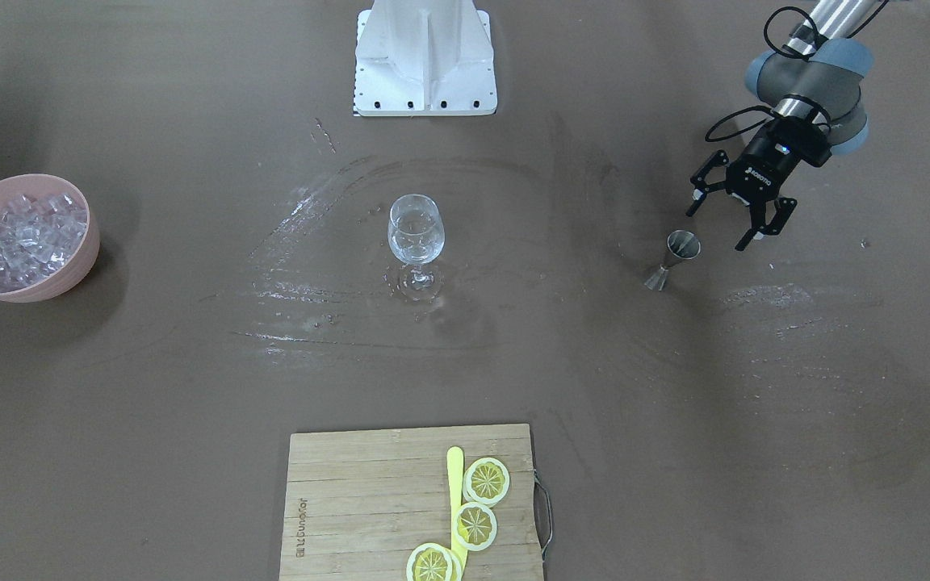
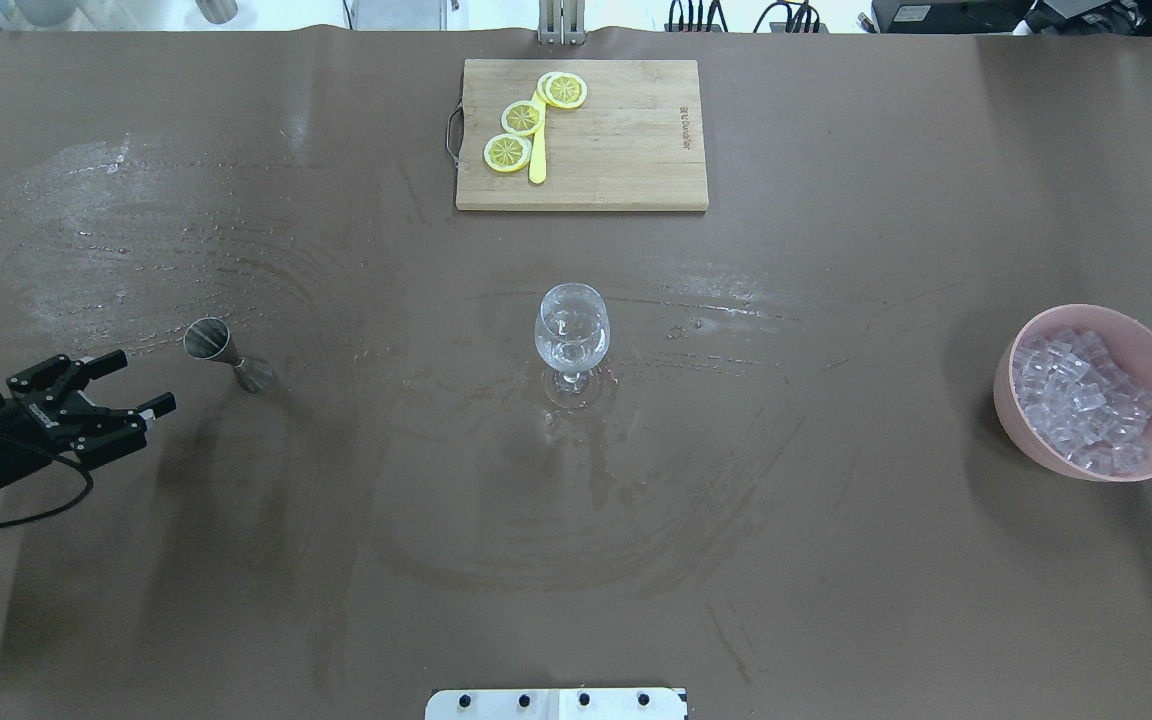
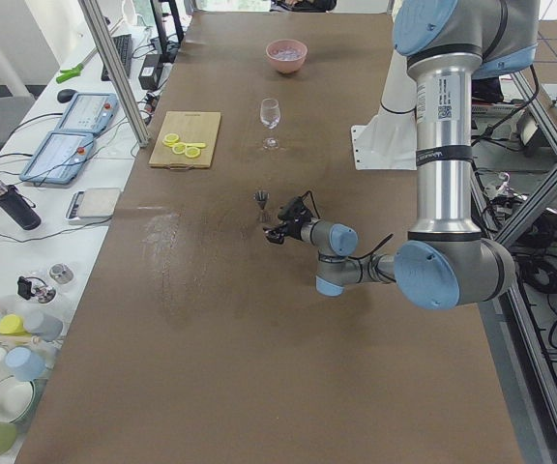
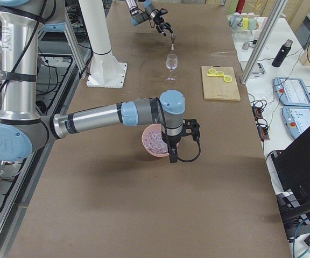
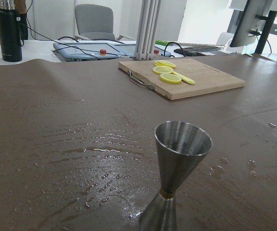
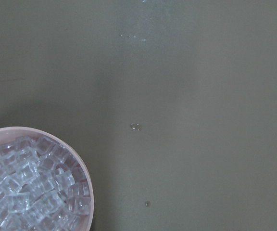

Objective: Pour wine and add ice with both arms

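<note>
In the overhead view, the left tool [image 2: 144,380] is hovering with its fingers apart, and the steel jigger [image 2: 229,357] is standing just beside it at 2 o'clock. The ice [image 2: 1086,400] is sitting in a pink bowl [image 2: 1021,432] at 3 o'clock from the wine glass [image 2: 572,340]. The right tool [image 4: 172,155] is hanging over that bowl; whether its fingers are apart or together cannot be told.

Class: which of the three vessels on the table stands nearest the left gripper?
The steel jigger, just beside the left gripper; the wine glass and pink bowl stand far off.
</note>
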Controlling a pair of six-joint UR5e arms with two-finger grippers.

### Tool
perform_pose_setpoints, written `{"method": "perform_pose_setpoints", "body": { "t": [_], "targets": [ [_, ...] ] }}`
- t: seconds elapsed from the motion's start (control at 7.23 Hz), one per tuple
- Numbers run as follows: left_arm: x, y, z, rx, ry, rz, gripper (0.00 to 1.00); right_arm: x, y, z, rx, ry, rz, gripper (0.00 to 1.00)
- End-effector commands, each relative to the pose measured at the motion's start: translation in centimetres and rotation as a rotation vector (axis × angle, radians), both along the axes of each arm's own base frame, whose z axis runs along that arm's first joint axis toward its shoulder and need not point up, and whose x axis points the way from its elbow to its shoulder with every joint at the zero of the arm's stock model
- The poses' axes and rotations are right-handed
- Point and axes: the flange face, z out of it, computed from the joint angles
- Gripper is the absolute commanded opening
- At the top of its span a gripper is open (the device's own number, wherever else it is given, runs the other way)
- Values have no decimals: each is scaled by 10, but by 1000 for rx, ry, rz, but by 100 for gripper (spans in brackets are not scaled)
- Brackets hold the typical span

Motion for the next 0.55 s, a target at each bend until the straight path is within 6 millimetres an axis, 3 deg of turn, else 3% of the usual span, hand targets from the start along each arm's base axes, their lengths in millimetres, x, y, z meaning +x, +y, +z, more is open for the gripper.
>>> {"method": "perform_pose_setpoints", "body": {
  "t": [0.0,0.28,0.42],
  "targets": [
    [-83,-62,7,-63,-86,61,98,0,0,0,-1,0,1,100],
    [-175,-105,8,-85,-202,102,98,0,0,0,-2,-4,-1,100],
    [-219,-139,-8,-129,-233,143,98,0,0,0,-2,-4,-1,100]
  ]
}}
